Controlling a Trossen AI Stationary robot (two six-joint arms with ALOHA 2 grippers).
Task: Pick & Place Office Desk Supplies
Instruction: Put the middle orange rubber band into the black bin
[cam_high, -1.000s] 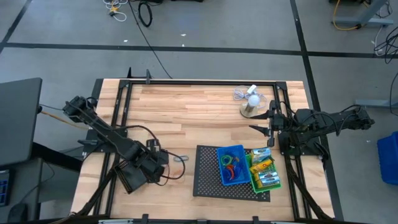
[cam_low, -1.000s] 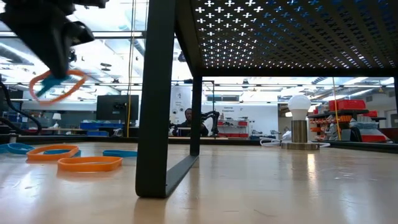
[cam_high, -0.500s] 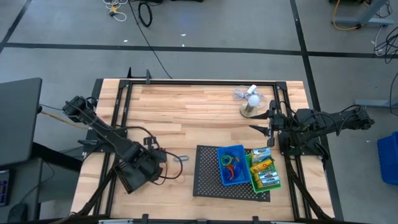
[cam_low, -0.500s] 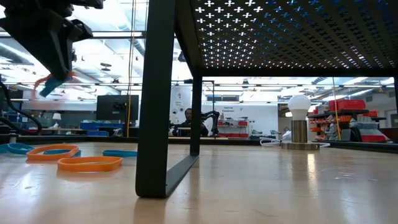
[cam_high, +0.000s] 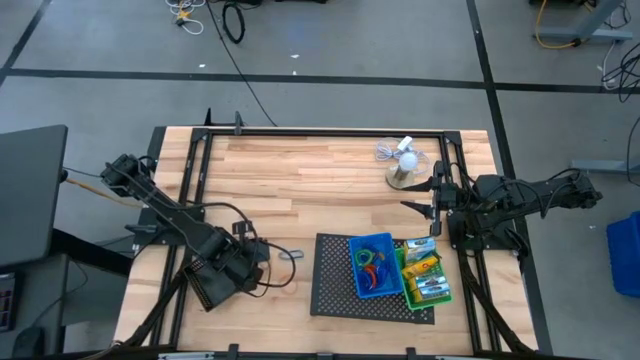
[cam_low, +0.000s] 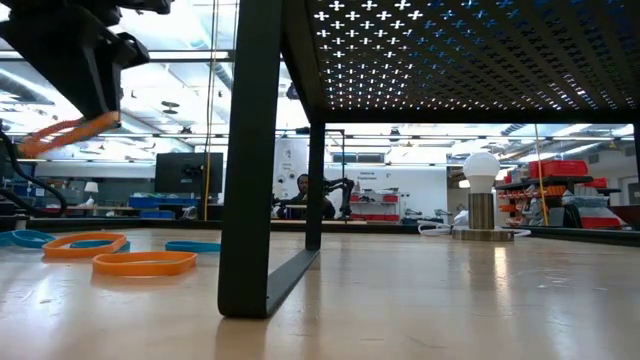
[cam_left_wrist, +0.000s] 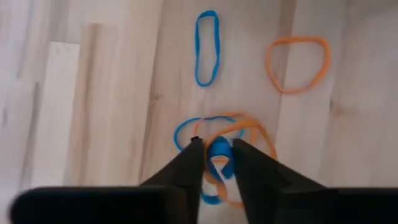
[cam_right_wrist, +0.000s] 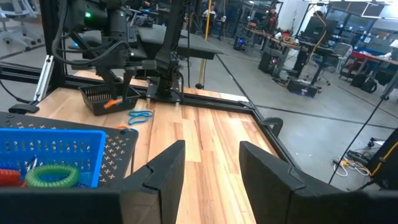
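My left gripper (cam_high: 262, 262) hangs over the wood left of the black mesh tray (cam_high: 330, 290), pointing steeply down. An orange rubber band (cam_low: 62, 134) and a bit of blue band (cam_left_wrist: 219, 151) are at its fingertips, clear of the table. More orange bands (cam_low: 145, 263) and blue bands (cam_low: 190, 245) lie flat on the wood below. A blue bin (cam_high: 372, 265) holding coloured bands and a green bin (cam_high: 425, 278) holding small boxes stand on the tray. My right gripper (cam_high: 432, 197) waits open, raised at the table's right side. My left gripper has the bunched blue band (cam_left_wrist: 219, 151) between its two fingertips, which stand slightly apart, coming from above and slanting down. The orange band's one end (cam_low: 105, 121) is at the fingertips. The rest slants away below them, lifted clear of the table.
A small lamp (cam_high: 403, 165) stands at the far right, near my right gripper. A black mesh bin (cam_right_wrist: 102, 98) sits on the table's left part by the left arm. Bare wood lies between the tray and the far edge.
The orange band, which hung below my left gripper as a round open loop with blue beside it, now shows in the low view as a flat slanting strip, and the blue is no longer seen there. Both arms have kept their places.
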